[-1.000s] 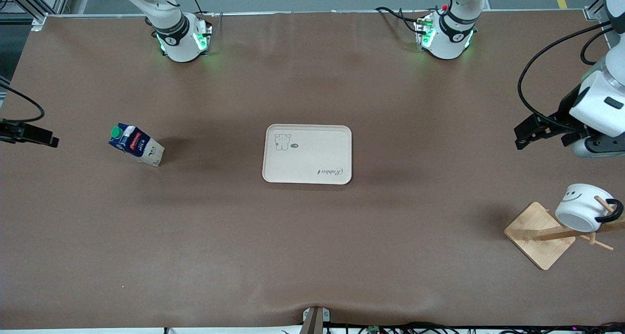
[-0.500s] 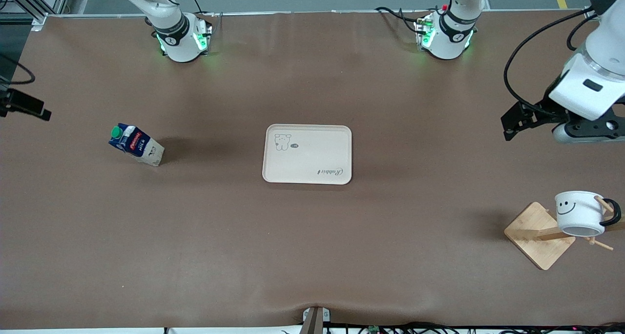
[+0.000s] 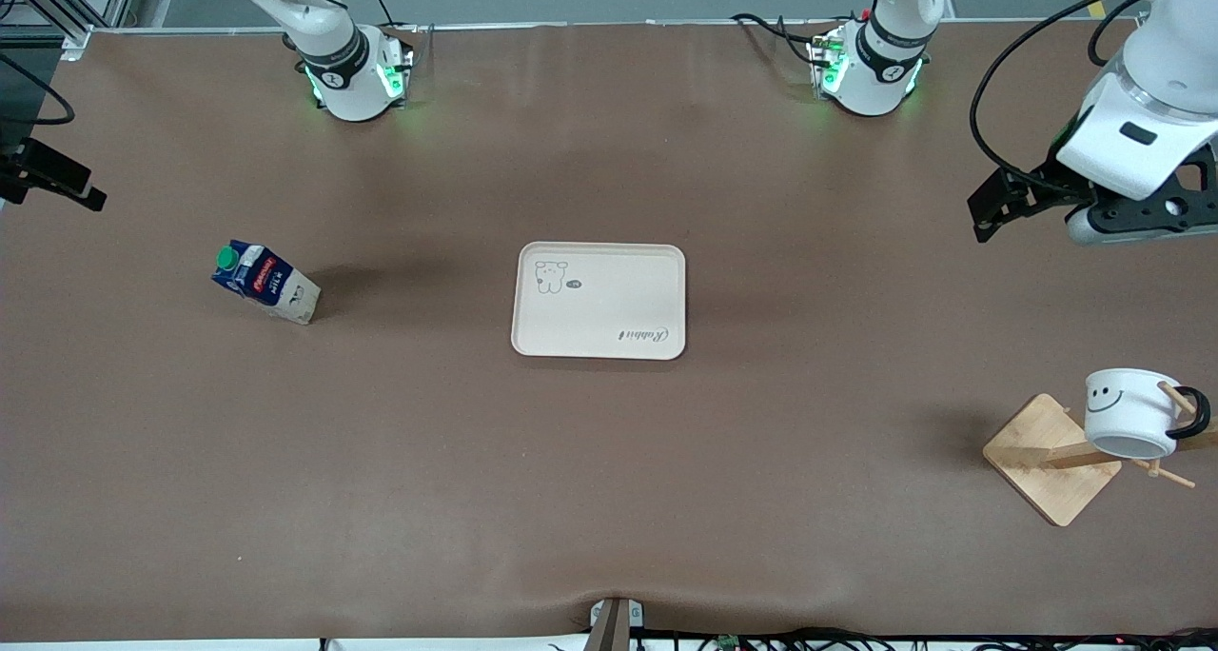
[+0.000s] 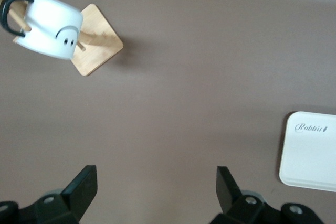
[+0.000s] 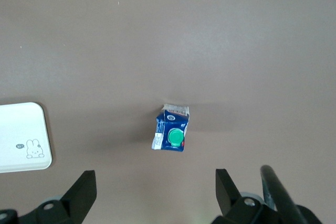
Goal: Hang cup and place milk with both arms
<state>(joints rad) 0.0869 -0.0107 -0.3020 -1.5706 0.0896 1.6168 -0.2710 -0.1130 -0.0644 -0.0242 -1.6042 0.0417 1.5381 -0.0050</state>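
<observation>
The white cup (image 3: pixel 1128 415) with the smiley face hangs by its black handle on a peg of a wooden rack (image 3: pixel 1045 461) at the left arm's end of the table; it also shows in the left wrist view, cup (image 4: pixel 52 24). My left gripper (image 3: pixel 990 211) hovers open over bare table, well apart from the cup, and is empty, left gripper (image 4: pixel 156 179). The blue milk (image 3: pixel 263 283) with its green cap stands on the table at the right arm's end. My right gripper (image 3: pixel 57 183) is open and empty above the table's edge, with the milk (image 5: pixel 172 129) below it, right gripper (image 5: pixel 155 182).
A beige tray (image 3: pixel 599 342) with a rabbit drawing lies in the middle of the table, between the milk and the rack, tray (image 4: pixel 312 171), tray (image 5: pixel 21 153). The arms' green-lit bases stand along the table edge farthest from the front camera. Brown tabletop surrounds everything.
The left gripper has drawn away from the hung cup toward the bases' side; the cup is still swinging on its peg. The right gripper also shifted toward the bases' side.
</observation>
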